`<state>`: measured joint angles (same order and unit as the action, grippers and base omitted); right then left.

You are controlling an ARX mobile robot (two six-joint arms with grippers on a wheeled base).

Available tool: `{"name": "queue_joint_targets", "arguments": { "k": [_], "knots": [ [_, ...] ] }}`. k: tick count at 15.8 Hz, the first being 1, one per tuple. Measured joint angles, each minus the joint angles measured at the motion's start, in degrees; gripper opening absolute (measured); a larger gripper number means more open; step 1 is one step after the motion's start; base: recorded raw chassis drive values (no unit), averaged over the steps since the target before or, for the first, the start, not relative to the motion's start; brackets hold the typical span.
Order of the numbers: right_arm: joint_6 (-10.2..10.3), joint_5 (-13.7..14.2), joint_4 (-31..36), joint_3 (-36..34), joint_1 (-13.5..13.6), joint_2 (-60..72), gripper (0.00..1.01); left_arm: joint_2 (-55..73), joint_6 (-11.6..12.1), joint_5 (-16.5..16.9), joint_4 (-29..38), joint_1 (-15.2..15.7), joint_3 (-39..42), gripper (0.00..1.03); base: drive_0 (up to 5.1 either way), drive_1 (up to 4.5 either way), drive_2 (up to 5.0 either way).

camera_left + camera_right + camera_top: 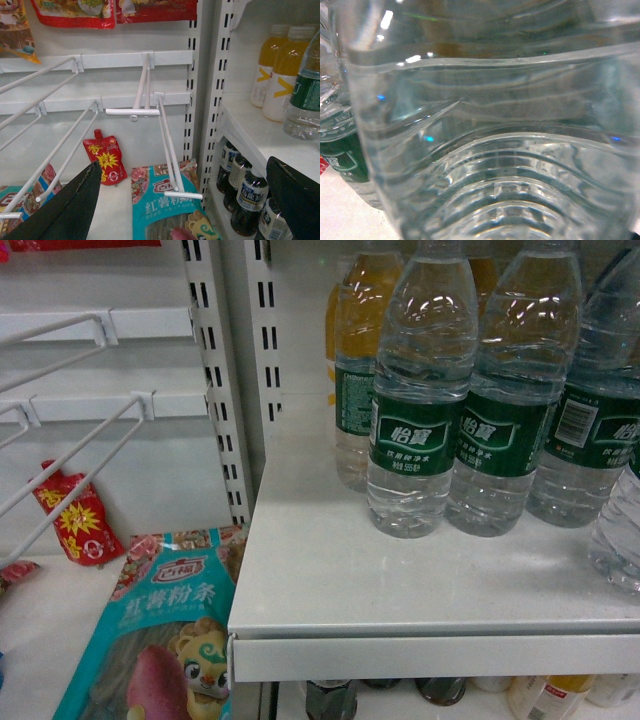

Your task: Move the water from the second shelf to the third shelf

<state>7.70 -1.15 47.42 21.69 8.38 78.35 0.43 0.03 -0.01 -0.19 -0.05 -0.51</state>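
Several water bottles with green labels stand on a white shelf [400, 590] in the head view, the nearest one [420, 410] at the front. Another water bottle [620, 530] shows partly at the right edge, lower in the picture. The right wrist view is filled by the clear ribbed wall of one water bottle [495, 150], pressed close to the camera. No finger of my right gripper shows there, nor in the head view. My left gripper [185, 210] hangs open over the left bay, away from the bottles, its two dark fingers [75, 210] wide apart.
Yellow drink bottles [355, 330] stand behind the water. Dark bottles [250, 200] fill the shelf below. White wire hooks [165, 145] jut out of the left bay. Below them lie a teal food packet [165, 205] and a red pouch [106, 160]. A slotted upright [235, 390] divides the bays.
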Motion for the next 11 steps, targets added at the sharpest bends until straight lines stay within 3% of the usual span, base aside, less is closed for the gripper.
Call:
{"name": "queue_joint_targets", "arguments": {
  "k": [11],
  "knots": [
    [1.1, 3.5, 3.0, 5.2, 2.2, 9.4, 0.41, 0.0, 0.0, 0.0, 0.0, 0.0, 0.0, 0.98, 0.0, 0.00, 0.0]
  ]
}}
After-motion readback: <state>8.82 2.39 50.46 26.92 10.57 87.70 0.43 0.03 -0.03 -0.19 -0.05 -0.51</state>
